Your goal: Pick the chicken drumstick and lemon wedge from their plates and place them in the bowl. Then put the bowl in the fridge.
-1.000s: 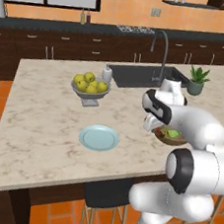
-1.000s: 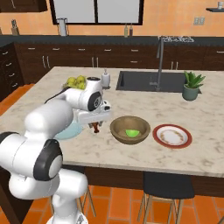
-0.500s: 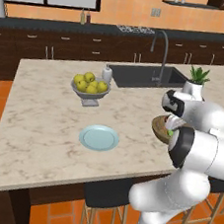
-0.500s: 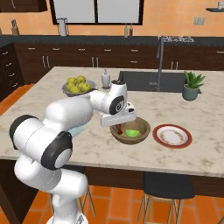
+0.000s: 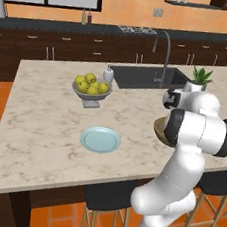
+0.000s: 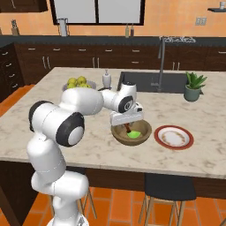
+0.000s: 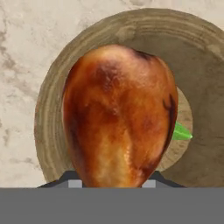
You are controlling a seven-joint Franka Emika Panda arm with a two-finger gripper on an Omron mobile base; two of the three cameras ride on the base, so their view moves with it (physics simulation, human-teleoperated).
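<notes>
A rendered kitchen with orange walls and dark cabinets surrounds a marble island tabletop (image 5: 43, 127) that carries a sink (image 6: 152, 81) at its far side. The pincer (image 6: 128, 127) hangs just above the wooden bowl (image 6: 131, 133), closed narrowly on the chicken drumstick (image 7: 120, 116), whose meaty end looms over the bowl's hollow in the hand view. The lemon wedge (image 6: 134, 134) lies inside the bowl; in the hand view a green sliver of it peeks out at the drumstick's 3 o'clock. In the right base view the white plate with a red-brown rim (image 6: 173, 137) sits just beside the bowl at its 3 o'clock, apart from it. In the left base view the pale blue plate (image 5: 100, 139) lies at 9 o'clock of the bowl, well apart, and the grey footed fruit bowl (image 5: 91, 89) with whole yellow-green fruits stands at 12 o'clock of that plate. A potted plant (image 6: 194, 86) stands near the sink.
</notes>
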